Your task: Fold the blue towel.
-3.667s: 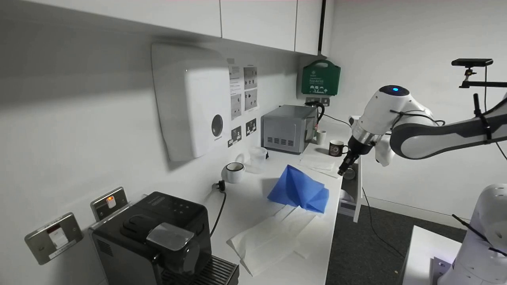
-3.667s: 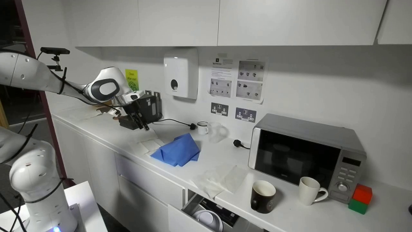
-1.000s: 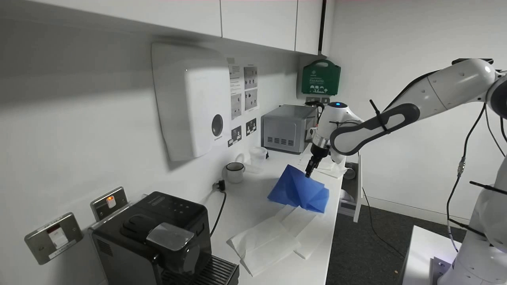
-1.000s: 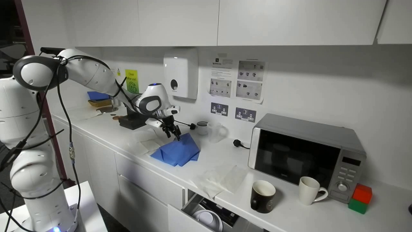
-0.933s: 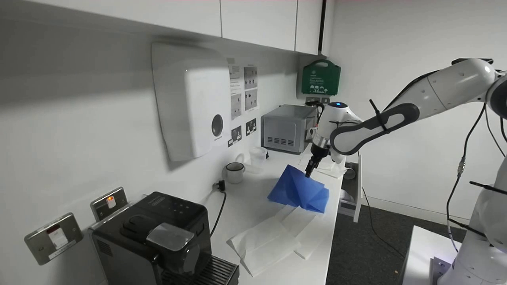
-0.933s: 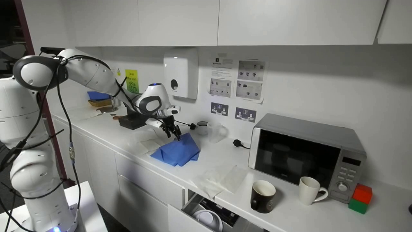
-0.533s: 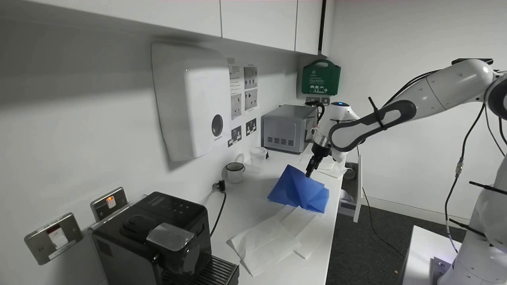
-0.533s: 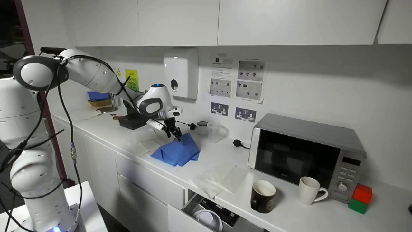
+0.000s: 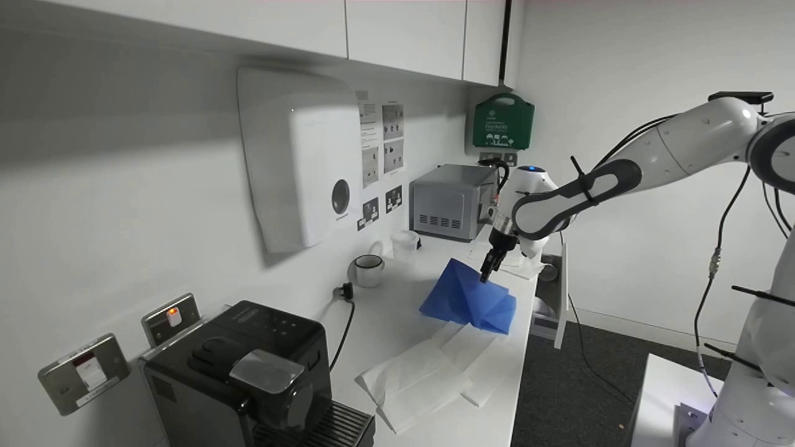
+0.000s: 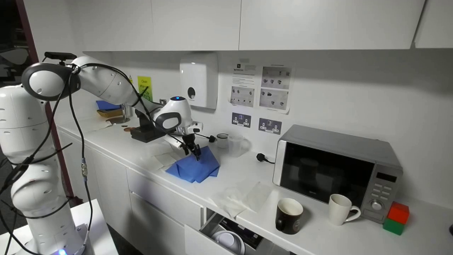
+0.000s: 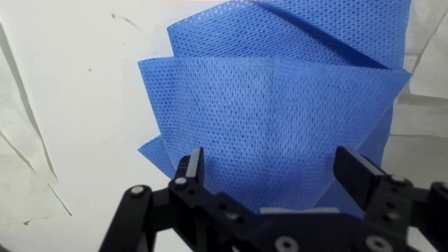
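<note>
The blue towel point(image 9: 463, 298) lies creased and partly folded over on the counter in both exterior views point(image 10: 193, 168). In the wrist view the towel point(image 11: 266, 105) fills the middle, with layered flaps and a straight upper fold edge. My gripper point(image 11: 268, 152) is open, its two fingers wide apart with only the towel's surface seen beyond them. In the exterior views the gripper point(image 9: 486, 278) points down at the towel's upper part, with its fingertips point(image 10: 192, 156) close over it. I cannot tell whether they touch it. The towel's underside is hidden.
White cloth sheets point(image 9: 422, 375) lie beside the towel, and another thin white sheet point(image 10: 244, 198) lies near an open drawer point(image 10: 226, 237). A white mug point(image 9: 369, 270) and a clear jug point(image 10: 235, 144) stand by the wall. A microwave point(image 10: 336, 170), dark mug point(image 10: 289, 216) and coffee machine point(image 9: 242, 372) share the counter.
Over the last few seconds my gripper has moved from beside the towel to above it. In the last second it has dipped slightly lower. The towel has not visibly moved.
</note>
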{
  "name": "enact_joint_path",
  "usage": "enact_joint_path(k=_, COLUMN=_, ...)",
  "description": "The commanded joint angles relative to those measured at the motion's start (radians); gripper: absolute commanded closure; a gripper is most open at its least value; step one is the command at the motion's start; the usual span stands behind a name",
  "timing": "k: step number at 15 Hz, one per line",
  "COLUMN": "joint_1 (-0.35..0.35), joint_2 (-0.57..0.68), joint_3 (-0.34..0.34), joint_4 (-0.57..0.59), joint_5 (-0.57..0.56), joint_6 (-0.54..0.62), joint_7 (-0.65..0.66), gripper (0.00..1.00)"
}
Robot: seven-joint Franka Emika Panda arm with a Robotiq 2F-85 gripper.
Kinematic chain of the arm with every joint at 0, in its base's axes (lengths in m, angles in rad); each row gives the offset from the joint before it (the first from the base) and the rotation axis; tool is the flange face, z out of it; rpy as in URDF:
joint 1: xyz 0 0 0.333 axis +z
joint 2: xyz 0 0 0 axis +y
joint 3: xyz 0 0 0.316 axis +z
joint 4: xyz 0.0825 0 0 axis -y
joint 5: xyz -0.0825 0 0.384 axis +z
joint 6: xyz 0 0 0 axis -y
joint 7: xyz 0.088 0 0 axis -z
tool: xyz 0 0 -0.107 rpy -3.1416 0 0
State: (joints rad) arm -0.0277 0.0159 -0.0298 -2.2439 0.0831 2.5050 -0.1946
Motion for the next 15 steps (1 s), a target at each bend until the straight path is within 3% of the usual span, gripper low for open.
enact_joint_path(k=1, joint_1=-0.003, joint_2=0.035, joint_3=0.000, joint_4=0.037, joint_5=-0.001, joint_6=0.007, joint_7=-0.019, gripper=0.07)
enact_joint_path(k=5, joint_1=-0.005, joint_2=0.050, joint_3=0.002, joint_4=0.051, joint_5=0.000, joint_6=0.002, joint_7=-0.020, gripper=0.08)
enact_joint_path(k=6, joint_1=-0.005, joint_2=0.053, joint_3=0.002, joint_4=0.053, joint_5=-0.001, joint_6=0.003, joint_7=-0.019, gripper=0.31)
enact_joint_path(k=8, joint_1=-0.005, joint_2=0.057, joint_3=0.003, joint_4=0.058, joint_5=0.000, joint_6=0.000, joint_7=-0.019, gripper=0.42)
enact_joint_path(k=15, joint_1=-0.008, joint_2=0.070, joint_3=0.003, joint_4=0.070, joint_5=0.000, joint_6=-0.006, joint_7=-0.017, gripper=0.95)
